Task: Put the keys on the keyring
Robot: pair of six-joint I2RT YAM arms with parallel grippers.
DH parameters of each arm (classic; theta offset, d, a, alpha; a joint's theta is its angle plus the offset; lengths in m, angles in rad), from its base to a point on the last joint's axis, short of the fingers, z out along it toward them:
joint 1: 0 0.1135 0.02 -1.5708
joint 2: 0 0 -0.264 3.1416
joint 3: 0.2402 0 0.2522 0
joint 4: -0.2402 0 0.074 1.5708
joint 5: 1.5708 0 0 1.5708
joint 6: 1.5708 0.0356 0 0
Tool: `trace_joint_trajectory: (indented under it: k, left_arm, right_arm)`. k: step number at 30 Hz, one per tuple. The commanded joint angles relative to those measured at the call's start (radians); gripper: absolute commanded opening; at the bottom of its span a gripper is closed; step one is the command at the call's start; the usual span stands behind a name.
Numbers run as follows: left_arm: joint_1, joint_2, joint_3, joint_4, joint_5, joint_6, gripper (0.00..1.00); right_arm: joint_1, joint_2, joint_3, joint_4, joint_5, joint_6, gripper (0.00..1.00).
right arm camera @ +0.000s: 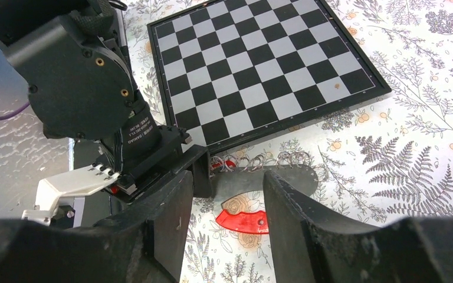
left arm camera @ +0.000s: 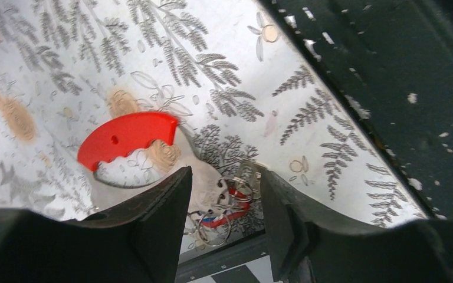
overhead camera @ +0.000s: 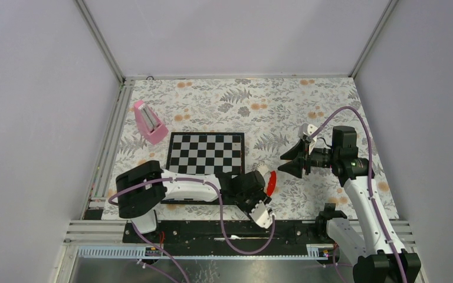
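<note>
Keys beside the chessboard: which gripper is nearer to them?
Left. The left gripper has the keys between its open fingers; the right gripper hovers apart, beyond the keyring's red fob.

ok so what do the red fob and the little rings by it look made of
The red fob looks like hard plastic: flat, evenly coloured, matte, with a clean scalloped edge and a small hole. The rings look like thin metal wire: silvery, with bright glints. Which metal cannot be told.
</note>
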Motion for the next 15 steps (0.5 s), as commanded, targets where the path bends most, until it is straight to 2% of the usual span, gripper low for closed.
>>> trace_joint_trajectory:
  k: [1,4,7,9,15]
  left_arm:
    - [0.000,-0.048,-0.031,0.179,-0.131,-0.066,0.53]
    - [0.000,-0.013,-0.041,0.345,-0.244,-0.140,0.53]
    - [0.000,0.018,-0.008,0.352,-0.272,-0.208,0.53]
    - [0.002,0.010,0.012,0.303,-0.244,-0.221,0.53]
    - [0.087,-0.066,0.055,0.080,0.003,-0.221,0.56]
  right_arm:
    - [-0.008,-0.008,-0.005,-0.005,-0.006,-0.022,0.54]
    - [-0.015,-0.018,-0.008,-0.006,-0.004,-0.022,0.55]
    - [-0.019,-0.022,-0.010,-0.005,-0.005,-0.020,0.55]
    - [-0.020,-0.025,-0.011,-0.006,-0.006,-0.021,0.55]
    - [-0.024,-0.036,-0.011,-0.006,-0.004,-0.022,0.56]
